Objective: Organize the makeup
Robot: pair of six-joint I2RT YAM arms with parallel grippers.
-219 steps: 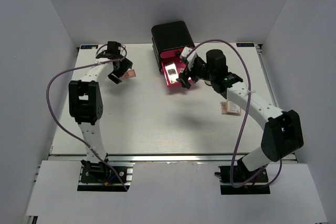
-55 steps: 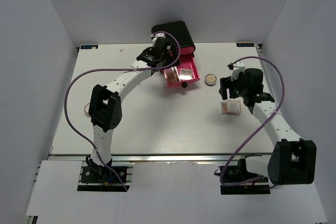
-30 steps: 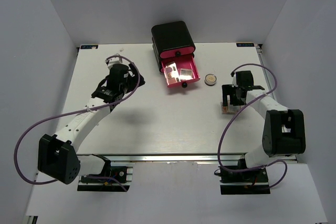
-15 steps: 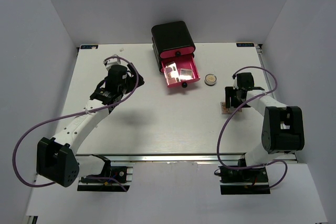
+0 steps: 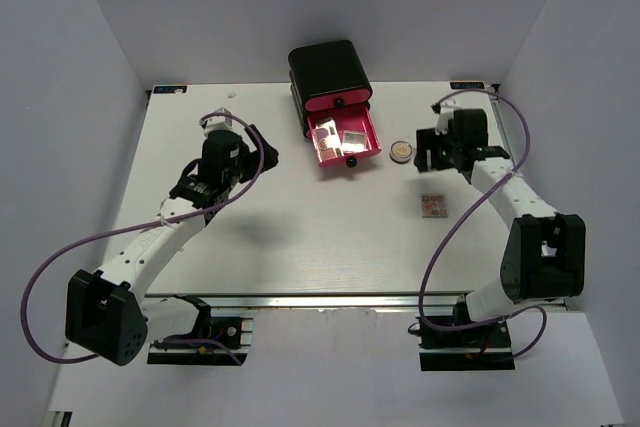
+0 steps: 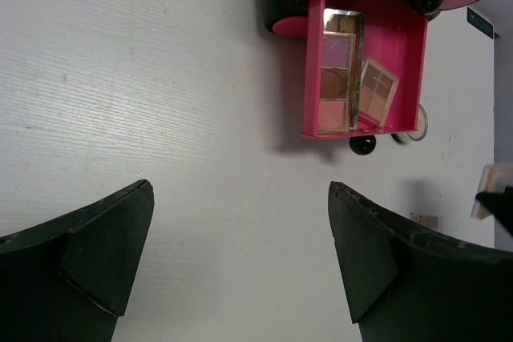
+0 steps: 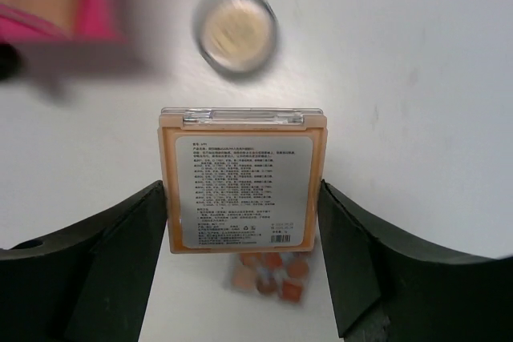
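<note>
My right gripper [image 7: 243, 190] is shut on a square tan palette [image 7: 243, 178], label side up, held above the table. Below it lies a second small palette [image 7: 272, 274] with coloured pans, also seen in the top view [image 5: 433, 205]. The round gold compact [image 5: 401, 152] lies just left of the right gripper [image 5: 432, 150]. The pink drawer [image 6: 401, 62] stands open and holds a brown rectangular palette [image 6: 337, 70] and a small square palette [image 6: 377, 90]. My left gripper [image 6: 240, 190] is open and empty over bare table, left of the drawer [image 5: 368, 146]. No sticks show.
The black box [image 5: 330, 72] with pink drawers stands at the back middle; its lowest drawer sticks out toward the front. White walls close the table on three sides. The left arm's purple cable [image 5: 60, 267] loops over the left side.
My right gripper has lifted the tan palette off the lower one and carried it back and left, next to the gold compact. The left arm has moved left, away from the drawer.
</note>
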